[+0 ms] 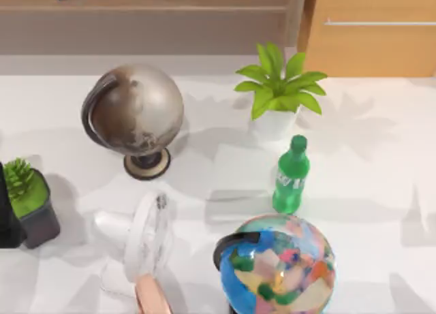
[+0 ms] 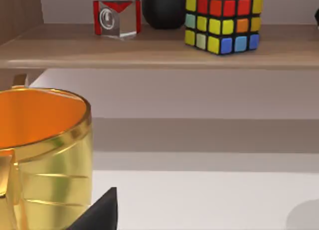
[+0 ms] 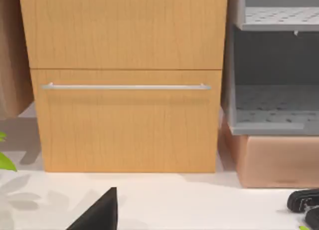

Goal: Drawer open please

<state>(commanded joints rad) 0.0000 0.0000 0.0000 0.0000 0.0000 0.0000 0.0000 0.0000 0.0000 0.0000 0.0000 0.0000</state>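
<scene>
The drawer (image 1: 371, 48) is a light orange-tan wooden front at the table's far right back, with a thin silver bar handle (image 1: 378, 22). In the right wrist view the drawer front (image 3: 124, 132) faces the camera squarely. Its handle (image 3: 124, 87) runs just under the seam, and the front sits flush with the panel above, shut. A dark part of my right gripper (image 3: 99, 212) shows low in that view, well short of the drawer. A dark part of my left gripper (image 2: 99, 212) sits next to a gold cup (image 2: 45, 155), facing the brown shelf (image 2: 159, 48).
On the table stand a brown globe (image 1: 136, 113), a leafy plant in a white pot (image 1: 279, 89), a green bottle (image 1: 291, 174), a colourful globe (image 1: 276, 266), a white fan (image 1: 146, 236) and a small potted plant (image 1: 30, 201). Beside the drawer is a grey rack (image 3: 274, 90).
</scene>
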